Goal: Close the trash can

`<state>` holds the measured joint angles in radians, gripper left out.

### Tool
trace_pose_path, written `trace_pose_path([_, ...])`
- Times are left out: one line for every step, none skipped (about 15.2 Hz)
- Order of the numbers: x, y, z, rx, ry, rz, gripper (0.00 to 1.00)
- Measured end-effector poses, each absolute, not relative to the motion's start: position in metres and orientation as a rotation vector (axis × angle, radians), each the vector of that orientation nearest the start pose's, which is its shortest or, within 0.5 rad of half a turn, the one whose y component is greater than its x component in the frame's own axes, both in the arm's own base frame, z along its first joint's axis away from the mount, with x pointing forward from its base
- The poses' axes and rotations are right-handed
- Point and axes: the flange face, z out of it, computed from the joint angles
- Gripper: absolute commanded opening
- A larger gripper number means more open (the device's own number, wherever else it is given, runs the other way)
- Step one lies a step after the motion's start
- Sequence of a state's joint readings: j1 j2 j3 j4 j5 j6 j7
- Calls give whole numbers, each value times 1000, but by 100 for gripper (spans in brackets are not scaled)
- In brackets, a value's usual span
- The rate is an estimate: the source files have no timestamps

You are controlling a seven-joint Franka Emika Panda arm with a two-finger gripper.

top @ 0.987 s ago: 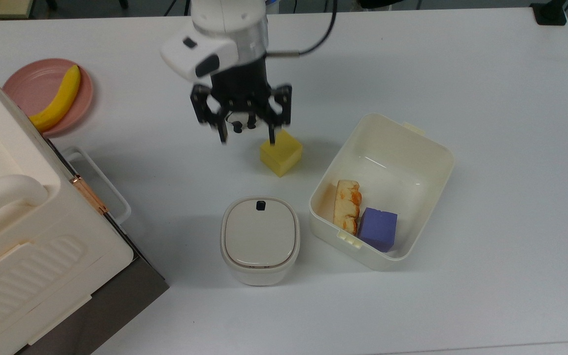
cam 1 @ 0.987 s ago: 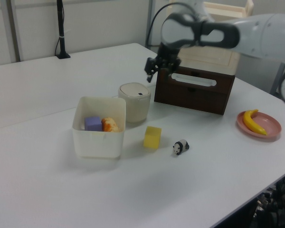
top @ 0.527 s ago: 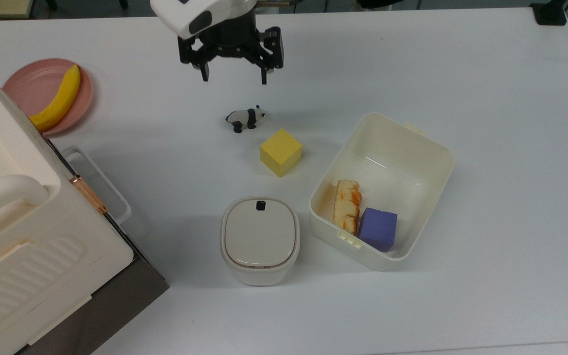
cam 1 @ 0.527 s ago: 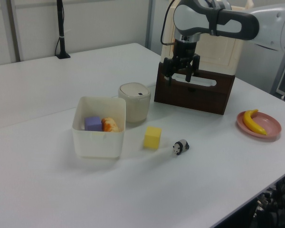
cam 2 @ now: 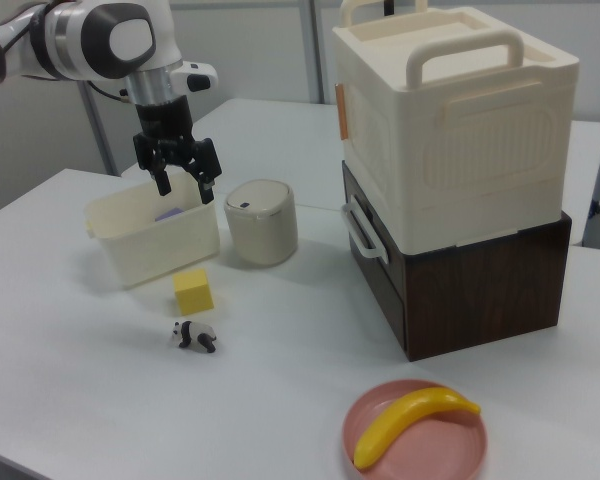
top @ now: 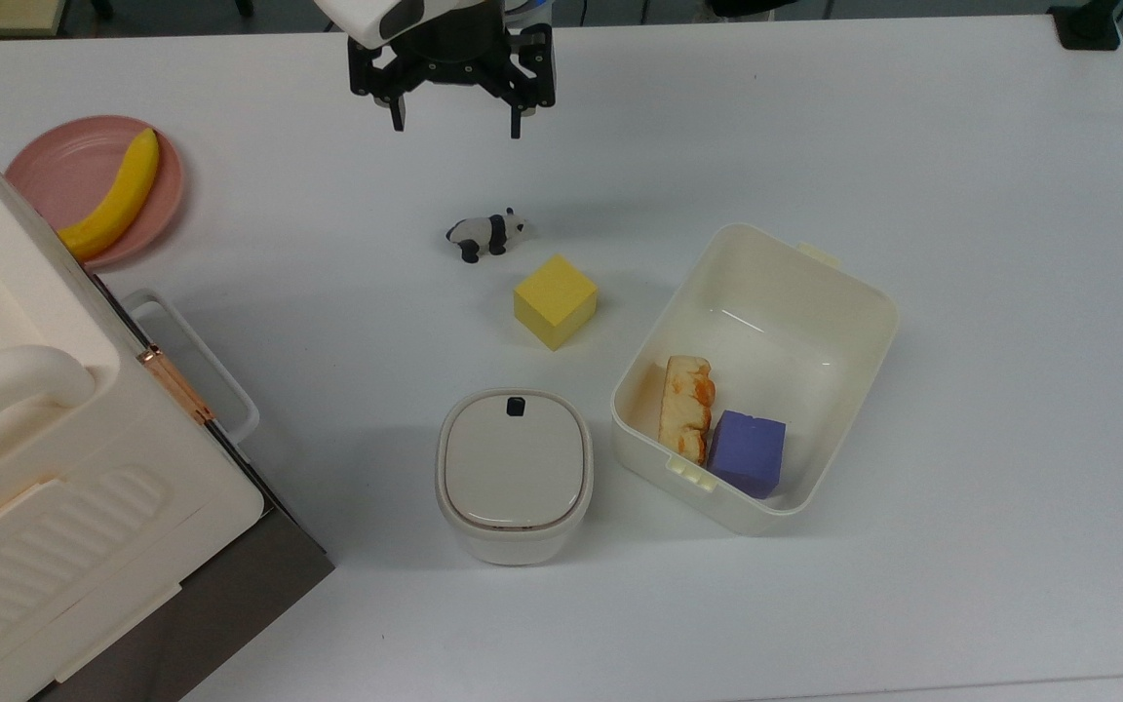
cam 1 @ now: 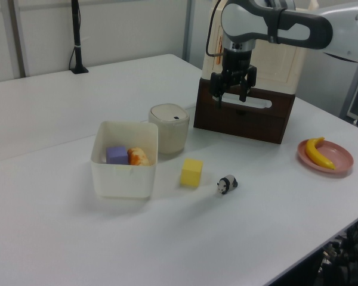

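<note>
The trash can (top: pixel 515 475) is a small cream-white rounded bin standing near the table's middle. Its beige flap lid lies flat and shut, with a tiny black button at one edge. It also shows in the left view as the trash can (cam 1: pixel 169 128) behind the tub, and in the right view as the trash can (cam 2: pixel 262 222) beside the tub. My gripper (top: pixel 454 125) hangs open high above the table at the top view's upper middle, far from the bin, with nothing between its fingers. The gripper (cam 1: pixel 231 100) points down in front of the brown cabinet; the gripper (cam 2: pixel 187 190) hovers well away from the tub.
A lidless cream tub (top: pixel 888 312) right of the bin holds a purple cube (top: pixel 747 452) and a bread piece (top: pixel 686 405). A yellow cube (top: pixel 555 300) and a toy panda (top: pixel 484 235) lie between gripper and bin. A big cream box (top: pixel 35 439) and a pink plate (top: pixel 55 166) with a banana (top: pixel 118 195) are on the top view's left.
The gripper rose and drew back from above the yellow cube toward the top view's upper edge, uncovering the panda. It stayed open. The trash can's lid has not moved.
</note>
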<state>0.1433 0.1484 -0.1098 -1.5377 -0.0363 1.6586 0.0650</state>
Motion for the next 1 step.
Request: trace_pose_path([604,21,562,-3195,44,40,100])
